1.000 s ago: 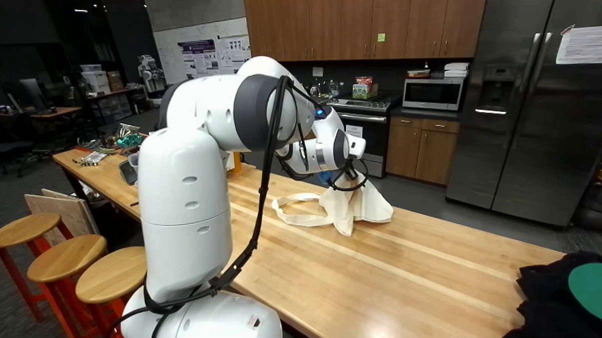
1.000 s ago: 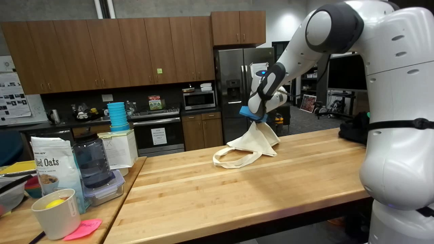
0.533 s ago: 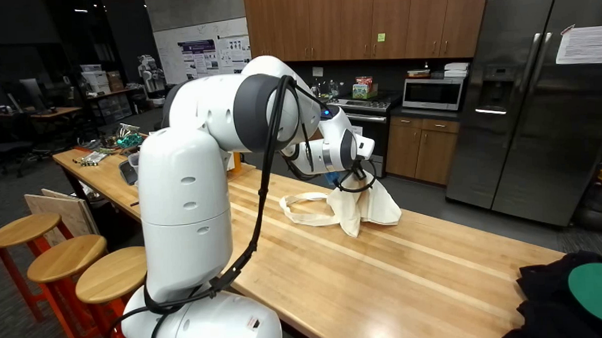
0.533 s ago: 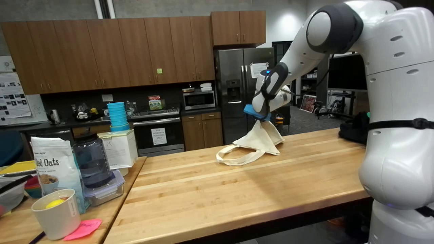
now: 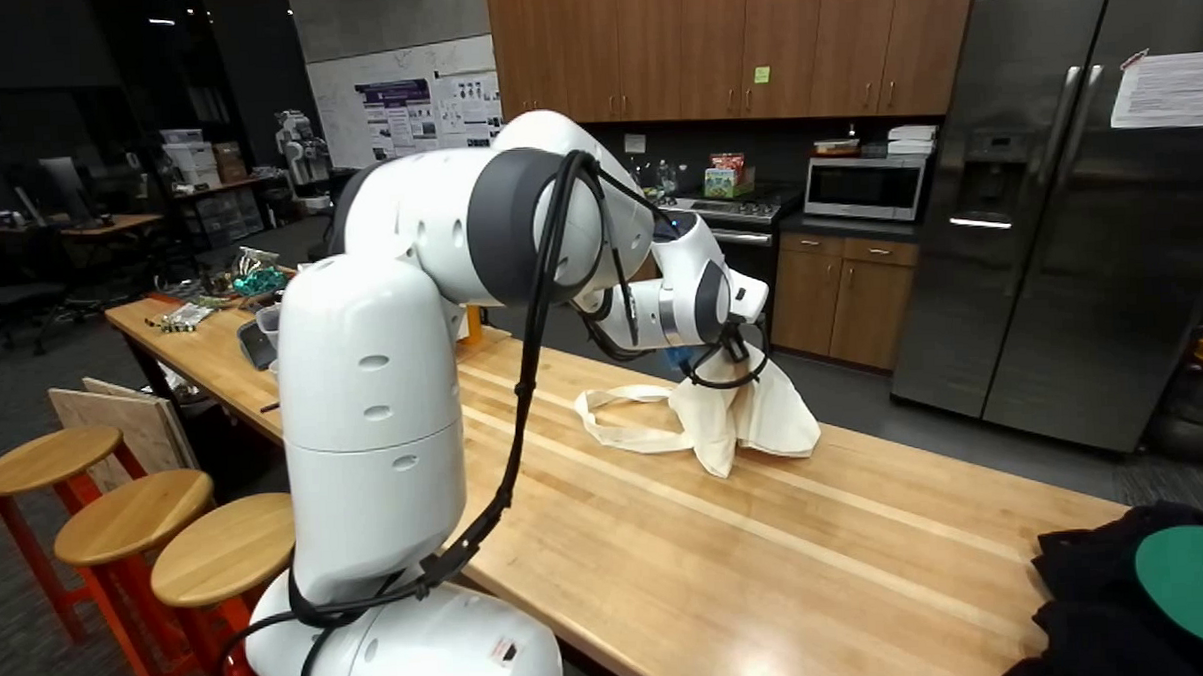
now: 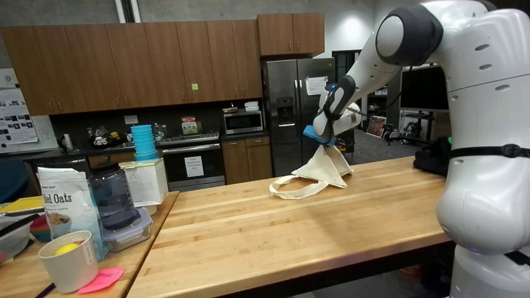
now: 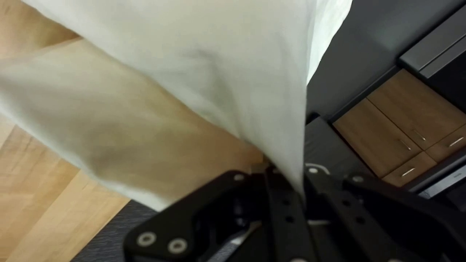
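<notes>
The arm (image 5: 371,466) stands at the near edge of the desk (image 6: 265,231) and bends over it, with stools (image 5: 224,551) along that same side. From that edge a broad run of desk top leads back to the bag (image 6: 316,165), so there looks to be good room for moving on this side, and along the length as well: the oats (image 6: 68,198), mug (image 6: 70,265) and jug (image 6: 112,198) on the side desk (image 6: 132,258), and the black bundle (image 5: 1096,591) at the opposite end, are all well apart from it. The strap (image 6: 295,195) lies as a loose loop on the side toward the oats. The jaws are clamped on a fold of the bag; in the wrist view the cloth runs in between them and fans out beyond. So the grip is made and the bag stands in a peak, its lower corners reaching down to the desk, though whether each one touches I cannot tell. I would judge it only part raised, neither off the desk nor let go. The far edge is the tight side: the bag sits close to it, and any overhang is hard to make out. Past that edge come the floor (image 5: 854,397), then the stove (image 6: 212,163) and fridge (image 6: 285,140).
</notes>
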Available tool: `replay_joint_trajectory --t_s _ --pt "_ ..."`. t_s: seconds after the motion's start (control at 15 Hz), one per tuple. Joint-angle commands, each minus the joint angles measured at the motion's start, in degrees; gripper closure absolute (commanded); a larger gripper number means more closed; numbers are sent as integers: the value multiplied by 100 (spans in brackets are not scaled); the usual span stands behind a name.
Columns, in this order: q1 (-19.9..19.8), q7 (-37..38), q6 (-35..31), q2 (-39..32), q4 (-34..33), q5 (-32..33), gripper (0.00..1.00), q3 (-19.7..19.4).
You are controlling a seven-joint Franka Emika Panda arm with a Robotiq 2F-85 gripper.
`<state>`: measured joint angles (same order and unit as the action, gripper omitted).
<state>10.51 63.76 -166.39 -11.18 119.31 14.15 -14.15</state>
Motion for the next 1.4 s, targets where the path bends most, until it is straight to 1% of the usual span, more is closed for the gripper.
replay_joint_trajectory --t_s 0.0,0.2,0.87,1.2,1.33 --pt "-97 11 -62 100 36 -191 99 4" --pt "-181 -34 -46 97 18 -391 99 26" --pt "-333 -94 -45 77 2 -762 99 39" --pt "-502 -194 -6 77 -29 -1122 99 75" --pt "-613 -281 17 74 -54 -1365 99 123"
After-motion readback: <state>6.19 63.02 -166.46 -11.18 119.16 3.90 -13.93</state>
